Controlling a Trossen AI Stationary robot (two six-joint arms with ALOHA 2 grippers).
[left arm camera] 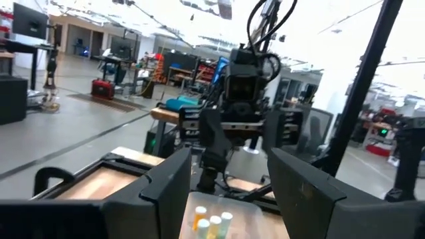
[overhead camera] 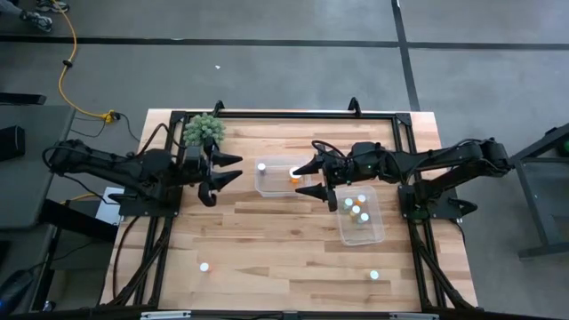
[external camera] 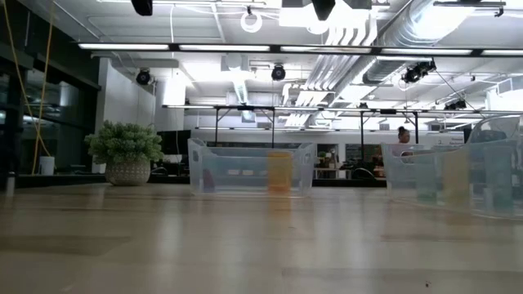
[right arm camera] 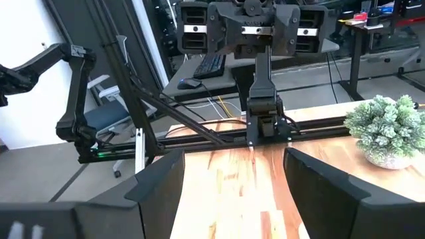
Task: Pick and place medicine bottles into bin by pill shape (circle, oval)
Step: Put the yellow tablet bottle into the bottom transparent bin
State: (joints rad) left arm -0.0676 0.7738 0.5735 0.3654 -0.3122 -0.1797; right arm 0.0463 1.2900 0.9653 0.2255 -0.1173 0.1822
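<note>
A clear bin (overhead camera: pixel 278 176) stands mid-table and holds an orange bottle (overhead camera: pixel 294 178) and a white-capped one (overhead camera: pixel 262 166). A second clear bin (overhead camera: pixel 360 216) to its right holds several bottles. Two more bottles stand alone near the table's near edge, one at the left (overhead camera: pixel 204 266) and one at the right (overhead camera: pixel 373 275). My left gripper (overhead camera: pixel 228 171) is open and empty, left of the first bin. My right gripper (overhead camera: pixel 307 178) is open and empty, raised over that bin's right end. Only a bit of each gripper shows at the top of the low view.
A potted green plant (overhead camera: pixel 204 130) stands at the far left, just behind my left gripper. A black frame (overhead camera: pixel 284 114) runs along the table's far edge and sides. In the low view the two bins (external camera: pixel 249 167) (external camera: pixel 458 175) stand on the wood.
</note>
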